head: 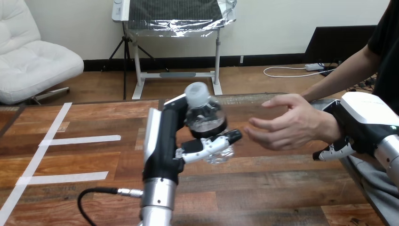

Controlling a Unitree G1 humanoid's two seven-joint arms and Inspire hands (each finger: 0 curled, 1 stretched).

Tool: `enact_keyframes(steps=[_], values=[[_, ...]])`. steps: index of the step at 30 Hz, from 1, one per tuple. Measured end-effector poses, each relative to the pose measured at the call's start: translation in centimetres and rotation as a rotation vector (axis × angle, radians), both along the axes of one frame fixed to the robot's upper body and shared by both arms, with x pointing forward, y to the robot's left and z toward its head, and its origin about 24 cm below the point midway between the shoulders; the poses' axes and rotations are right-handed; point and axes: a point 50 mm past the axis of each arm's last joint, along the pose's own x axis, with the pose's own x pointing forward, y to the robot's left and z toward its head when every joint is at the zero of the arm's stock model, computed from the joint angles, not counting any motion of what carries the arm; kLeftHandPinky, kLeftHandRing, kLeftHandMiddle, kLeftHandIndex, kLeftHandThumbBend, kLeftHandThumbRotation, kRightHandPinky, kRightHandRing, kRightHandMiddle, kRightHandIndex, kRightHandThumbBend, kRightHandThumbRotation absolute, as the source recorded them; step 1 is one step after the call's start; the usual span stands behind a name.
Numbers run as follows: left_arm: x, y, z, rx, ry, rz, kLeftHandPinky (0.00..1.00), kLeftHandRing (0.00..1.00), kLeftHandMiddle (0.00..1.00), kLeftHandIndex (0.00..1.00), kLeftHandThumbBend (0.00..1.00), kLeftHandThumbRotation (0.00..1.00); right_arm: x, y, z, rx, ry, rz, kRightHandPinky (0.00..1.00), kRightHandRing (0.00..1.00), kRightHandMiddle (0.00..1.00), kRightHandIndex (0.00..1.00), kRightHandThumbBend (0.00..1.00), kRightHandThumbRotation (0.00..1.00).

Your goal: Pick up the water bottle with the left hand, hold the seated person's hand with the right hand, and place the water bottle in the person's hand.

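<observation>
The left hand (165,141) grips the water bottle (204,112) clear of the table (84,160), just left of the person's hand (287,125), which is open and empty, and the right hand (353,123) sits at that hand's wrist side, its hold impossible to tell, so placing the bottle is not yet done.

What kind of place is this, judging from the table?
Probably a robot test bench: white tape strips mark the wooden table, and the left hand holds a water bottle near the person's hand.
</observation>
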Motion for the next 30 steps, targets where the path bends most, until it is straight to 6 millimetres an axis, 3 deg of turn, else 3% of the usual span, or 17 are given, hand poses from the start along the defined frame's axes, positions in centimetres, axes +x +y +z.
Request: enact_keyframes(steps=[30], values=[[0.0,-1.9,-0.2,0.025,0.036,-0.078,0.35,0.39,0.44,0.47,0.67,0.0,0.0,0.7,0.3,-0.002,-0.025,0.037,0.2,0.27,0.37,0.4,0.76,0.0]])
